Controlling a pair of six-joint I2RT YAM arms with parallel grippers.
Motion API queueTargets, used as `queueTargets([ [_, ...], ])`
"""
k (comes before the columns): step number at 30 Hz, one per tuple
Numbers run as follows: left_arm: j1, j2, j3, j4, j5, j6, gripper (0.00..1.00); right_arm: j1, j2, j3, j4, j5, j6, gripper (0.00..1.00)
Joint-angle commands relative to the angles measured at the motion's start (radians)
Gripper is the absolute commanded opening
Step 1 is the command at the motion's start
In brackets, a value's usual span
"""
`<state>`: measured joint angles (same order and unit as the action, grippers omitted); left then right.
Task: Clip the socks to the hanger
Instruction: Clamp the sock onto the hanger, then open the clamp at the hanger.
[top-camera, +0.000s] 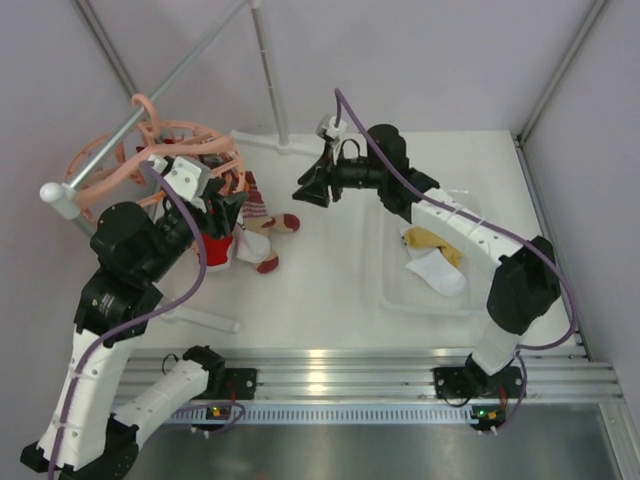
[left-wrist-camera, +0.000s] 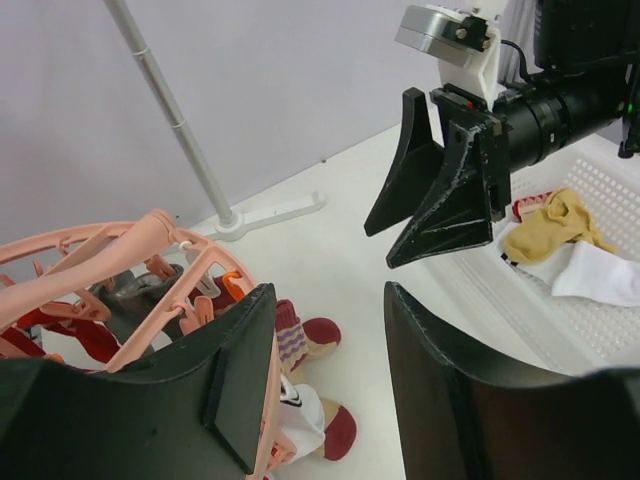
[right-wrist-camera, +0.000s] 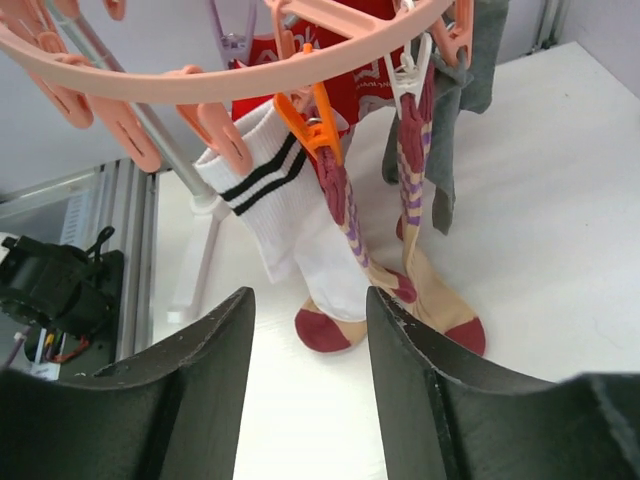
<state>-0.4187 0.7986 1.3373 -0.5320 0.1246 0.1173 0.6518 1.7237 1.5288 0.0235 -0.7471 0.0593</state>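
Note:
The peach-pink hanger (top-camera: 120, 160) hangs by its hook at the far left. Clipped under its ring (right-wrist-camera: 250, 80) are a white sock with black stripes (right-wrist-camera: 285, 215), two red-and-beige patterned socks (right-wrist-camera: 430, 290), a red one (right-wrist-camera: 365, 85) and a grey one (right-wrist-camera: 470, 70). My left gripper (left-wrist-camera: 325, 300) is open beside the ring, whose rim (left-wrist-camera: 150, 240) lies against the left finger, and holds nothing. My right gripper (right-wrist-camera: 308, 300) is open and empty, a short way right of the hanging socks and facing them. A mustard yellow sock (top-camera: 430, 240) and a white sock (top-camera: 440, 272) lie in the tray.
A clear plastic tray (top-camera: 395, 290) sits at the right of the table. The grey metal rail (top-camera: 150, 95) carries the hanger, with an upright pole (top-camera: 270, 80) behind and a white foot bar (top-camera: 205, 318) on the table in front. Walls close the back and sides.

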Motion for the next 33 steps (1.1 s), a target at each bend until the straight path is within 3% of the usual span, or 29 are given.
queueTargets([
  [1, 0.004, -0.016, 0.036, -0.005, -0.016, -0.048, 0.53, 0.026, -0.125, -0.044, 0.171, -0.027, 0.051, 0.49],
  [5, 0.029, -0.027, 0.033, 0.013, 0.026, -0.099, 0.53, 0.112, -0.171, -0.131, 0.252, -0.005, -0.022, 0.58],
  [10, 0.046, -0.039, 0.034, 0.033, 0.069, -0.145, 0.54, 0.216, -0.145, -0.220, 0.429, 0.018, -0.036, 0.61],
  [16, 0.081, -0.055, 0.028, 0.047, 0.125, -0.191, 0.55, 0.269, -0.027, -0.139, 0.498, 0.000, -0.029, 0.61],
  [33, 0.107, -0.099, -0.012, 0.084, 0.118, -0.214, 0.57, 0.328, 0.206, 0.031, 0.573, 0.054, 0.028, 0.61],
])
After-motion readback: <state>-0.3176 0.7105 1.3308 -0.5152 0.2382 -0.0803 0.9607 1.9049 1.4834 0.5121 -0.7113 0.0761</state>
